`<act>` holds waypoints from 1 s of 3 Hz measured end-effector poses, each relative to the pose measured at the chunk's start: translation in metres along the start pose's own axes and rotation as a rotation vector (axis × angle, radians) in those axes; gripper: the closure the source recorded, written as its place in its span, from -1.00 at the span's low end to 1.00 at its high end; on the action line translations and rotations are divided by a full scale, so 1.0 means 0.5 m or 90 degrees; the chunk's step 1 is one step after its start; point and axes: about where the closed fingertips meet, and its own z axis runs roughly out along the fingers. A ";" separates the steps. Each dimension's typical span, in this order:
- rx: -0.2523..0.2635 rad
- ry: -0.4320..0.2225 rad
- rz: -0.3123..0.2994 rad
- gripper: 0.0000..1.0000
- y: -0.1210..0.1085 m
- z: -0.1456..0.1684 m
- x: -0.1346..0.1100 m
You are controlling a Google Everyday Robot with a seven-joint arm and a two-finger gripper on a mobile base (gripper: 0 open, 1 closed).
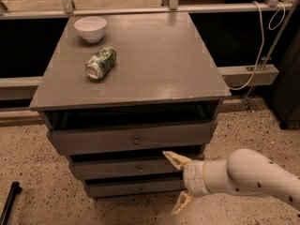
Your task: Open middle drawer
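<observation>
The grey cabinet [140, 64] has three stacked drawers. The middle drawer [112, 169] has a low grey front with a small round knob [139, 169] and looks shut. My gripper [177, 182] is at the end of a white arm coming in from the lower right. It is open, with one yellowish finger [173, 159] at the middle drawer's right end and the other [182, 203] lower down, in front of the bottom drawer [131, 189]. It holds nothing and is to the right of the knob.
The top drawer [131, 138] has a taller front. On the cabinet top lie a green can [101, 63] on its side and a white bowl [90, 28]. A white cable [260, 46] hangs at the right. A black rod [8, 203] lies on the speckled floor at lower left.
</observation>
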 end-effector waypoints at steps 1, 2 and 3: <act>-0.003 0.002 0.000 -1.00 0.000 0.001 0.002; -0.057 0.039 -0.002 -1.00 0.006 0.023 0.039; -0.130 0.122 0.019 -1.00 0.041 0.079 0.190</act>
